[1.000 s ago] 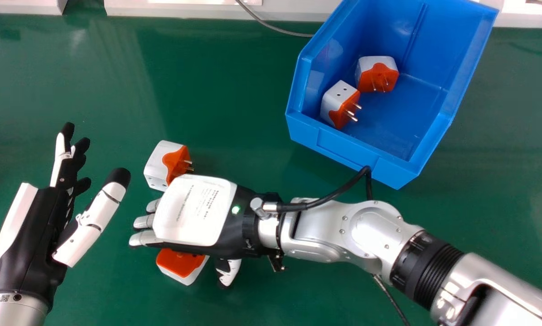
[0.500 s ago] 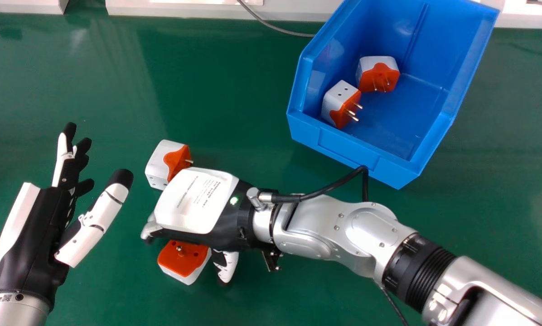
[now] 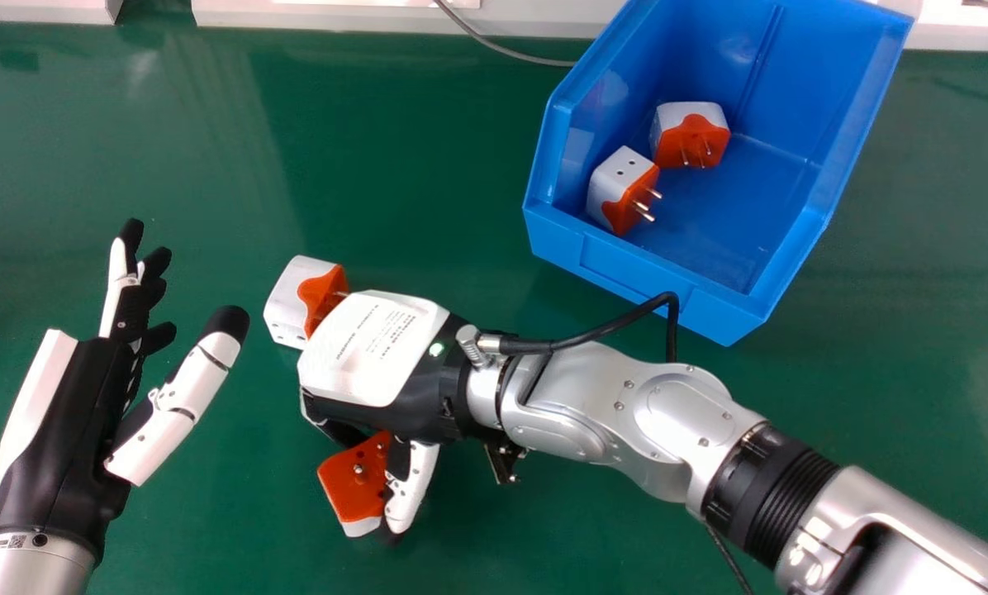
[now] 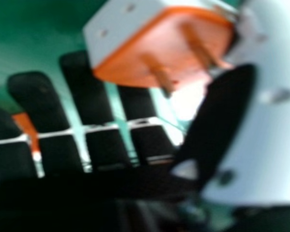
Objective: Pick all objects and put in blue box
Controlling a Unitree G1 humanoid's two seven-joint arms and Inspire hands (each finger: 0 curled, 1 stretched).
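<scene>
My right hand (image 3: 376,351) is low over the table in the head view, fingers curled down and thumb against an orange-and-white plug adapter (image 3: 357,482), which sits tilted. From the right hand view, that adapter (image 4: 130,43) lies between the fingers and thumb of the right hand (image 4: 94,104), pins showing. Another adapter (image 3: 289,299) rests on the table just beyond the right hand's back. Two more, one nearer (image 3: 613,188) and one farther (image 3: 682,130), lie inside the blue box (image 3: 618,277). At the left, my left hand (image 3: 64,421) is open and holds nothing.
The green table (image 3: 411,165) has bare surface between the left hand and the box. A thin grey cable (image 3: 502,51) runs across its far edge. A black cable (image 3: 601,332) loops from the right wrist close to the box's near wall.
The right hand's fingers have curled in, and the hand has shifted slightly right and away. The near adapter has turned, tilted and moved a little right. The left hand has drifted slightly right.
</scene>
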